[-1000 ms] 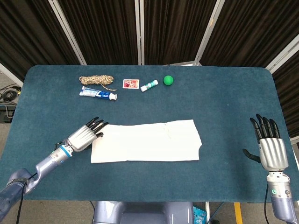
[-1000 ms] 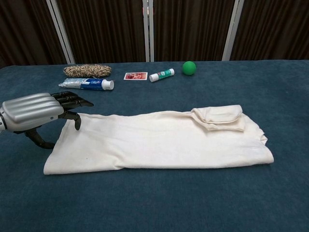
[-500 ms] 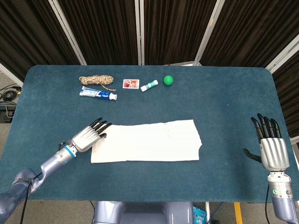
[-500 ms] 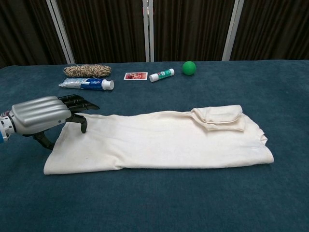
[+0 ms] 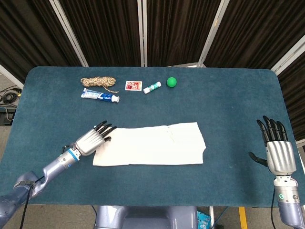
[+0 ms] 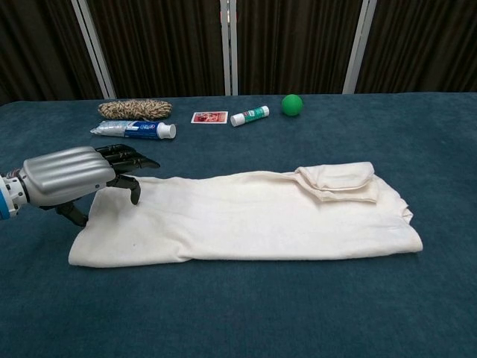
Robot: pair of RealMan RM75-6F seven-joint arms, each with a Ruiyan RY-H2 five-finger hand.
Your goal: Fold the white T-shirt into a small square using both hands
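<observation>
Creeping further onto the T-shirt [image 6: 246,216], the left hand [image 6: 71,175] (fingers spread, gripping nothing) touches its end.

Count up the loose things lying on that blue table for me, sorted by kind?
T-shirt: 1
Rope bundle: 1
Toothpaste tube: 1
Small card: 1
Small white tube: 1
Green ball: 1
Total: 6

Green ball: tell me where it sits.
The green ball lies at the table's far edge in the head view, just right of the glue stick.
</observation>
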